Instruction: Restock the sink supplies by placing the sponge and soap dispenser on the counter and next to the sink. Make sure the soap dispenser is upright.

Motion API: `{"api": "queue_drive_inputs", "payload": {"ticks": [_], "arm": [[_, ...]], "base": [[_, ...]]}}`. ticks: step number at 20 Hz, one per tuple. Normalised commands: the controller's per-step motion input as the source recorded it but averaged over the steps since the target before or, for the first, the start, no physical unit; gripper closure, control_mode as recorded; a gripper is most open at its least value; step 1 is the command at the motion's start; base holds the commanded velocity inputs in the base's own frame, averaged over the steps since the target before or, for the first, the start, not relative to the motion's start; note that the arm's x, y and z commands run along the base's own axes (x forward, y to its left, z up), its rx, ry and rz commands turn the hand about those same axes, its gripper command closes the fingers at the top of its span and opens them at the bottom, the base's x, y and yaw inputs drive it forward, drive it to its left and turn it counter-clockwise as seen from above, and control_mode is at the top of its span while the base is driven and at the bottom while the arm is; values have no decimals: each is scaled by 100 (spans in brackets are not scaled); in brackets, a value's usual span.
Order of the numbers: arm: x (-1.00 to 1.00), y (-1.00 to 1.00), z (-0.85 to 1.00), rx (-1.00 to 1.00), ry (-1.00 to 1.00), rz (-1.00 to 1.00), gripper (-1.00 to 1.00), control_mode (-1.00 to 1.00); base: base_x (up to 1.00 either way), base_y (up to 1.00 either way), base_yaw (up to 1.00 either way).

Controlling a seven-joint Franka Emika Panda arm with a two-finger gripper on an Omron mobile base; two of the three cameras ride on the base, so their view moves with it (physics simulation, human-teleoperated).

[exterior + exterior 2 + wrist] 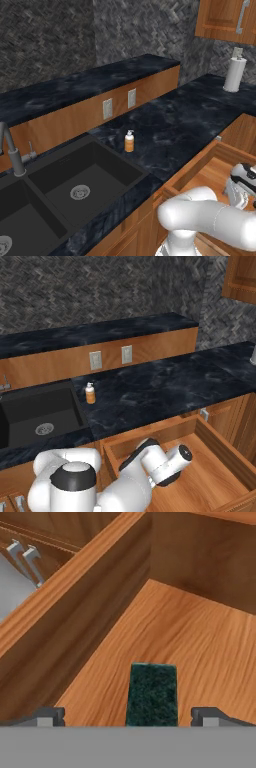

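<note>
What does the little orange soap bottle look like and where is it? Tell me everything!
The soap dispenser is a small amber-orange bottle with a white pump top and a short nozzle. It looks like see-through plastic. It stands upright on the shiny black counter, just beside the right rim of the dark sink, in front of the wooden back panel with two wall sockets. Only the counter touches it; nothing holds it or leans on it.

No text, label, brand, number or sign can be read anywhere. The soap dispenser (129, 141) on the table (185, 125) is plain, with no lettering that shows.
</note>
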Motion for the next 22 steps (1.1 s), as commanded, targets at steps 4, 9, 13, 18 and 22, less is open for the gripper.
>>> {"api": "queue_drive_inputs", "payload": {"ticks": [4, 9, 13, 18, 22], "arm": [[-12, 0, -37, 0, -15, 0, -100, -100], [-7, 4, -10, -8, -10, 0, -100, -100], [0, 15, -1, -14, 0, 0, -100, -100], [11, 28, -10, -14, 2, 0, -100, -100], [18, 32, -7, -5, 13, 1, -100, -100]], "base": [[0, 0, 0], [0, 0, 0], [0, 0, 0], [0, 0, 0], [0, 0, 0]]}}
